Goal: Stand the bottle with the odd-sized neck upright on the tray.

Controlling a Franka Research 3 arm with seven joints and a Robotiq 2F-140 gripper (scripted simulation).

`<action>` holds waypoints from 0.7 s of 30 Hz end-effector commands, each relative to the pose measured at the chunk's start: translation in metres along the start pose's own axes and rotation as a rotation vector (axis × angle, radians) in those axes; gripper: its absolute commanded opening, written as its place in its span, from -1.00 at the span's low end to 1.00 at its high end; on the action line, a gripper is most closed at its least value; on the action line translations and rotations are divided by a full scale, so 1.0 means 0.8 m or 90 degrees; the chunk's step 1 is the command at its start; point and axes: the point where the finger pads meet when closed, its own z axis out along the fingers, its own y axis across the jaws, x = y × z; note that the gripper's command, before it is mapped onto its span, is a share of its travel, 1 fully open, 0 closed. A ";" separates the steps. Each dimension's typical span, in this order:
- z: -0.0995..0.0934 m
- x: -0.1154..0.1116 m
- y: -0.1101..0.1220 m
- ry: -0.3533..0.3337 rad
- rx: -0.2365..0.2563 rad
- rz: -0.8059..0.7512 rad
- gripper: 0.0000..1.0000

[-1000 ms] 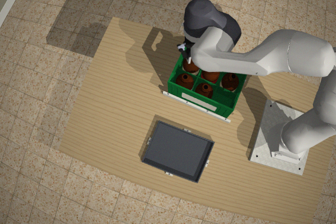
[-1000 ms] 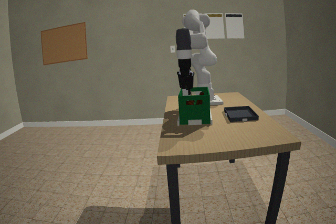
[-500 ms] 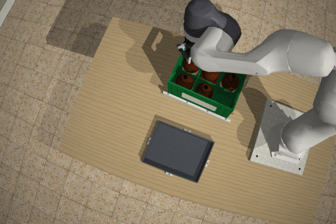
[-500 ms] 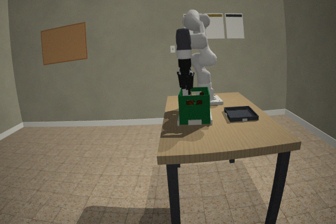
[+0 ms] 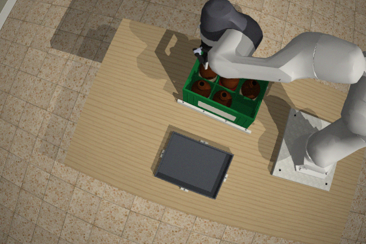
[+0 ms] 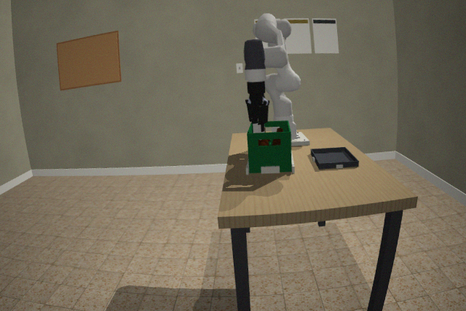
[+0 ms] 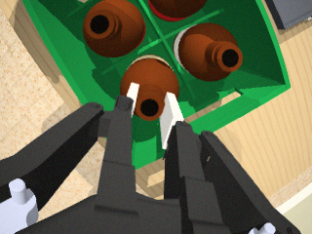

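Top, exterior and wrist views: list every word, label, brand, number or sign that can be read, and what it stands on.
No readable text in any view.
White panel on the green crate's side: no lettering can be made out.
Middle wall sheet, yellowish header bar: too small to read.
Right-hand wall sheet, dark header bar: too small to read.
Orange-brown wall board: no lettering visible.
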 end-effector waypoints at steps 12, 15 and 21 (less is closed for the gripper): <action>0.003 0.002 0.001 0.001 0.002 0.000 -0.80; 0.003 0.002 0.001 0.001 0.002 0.000 -0.12; 0.003 0.002 0.001 0.001 0.002 0.000 -0.12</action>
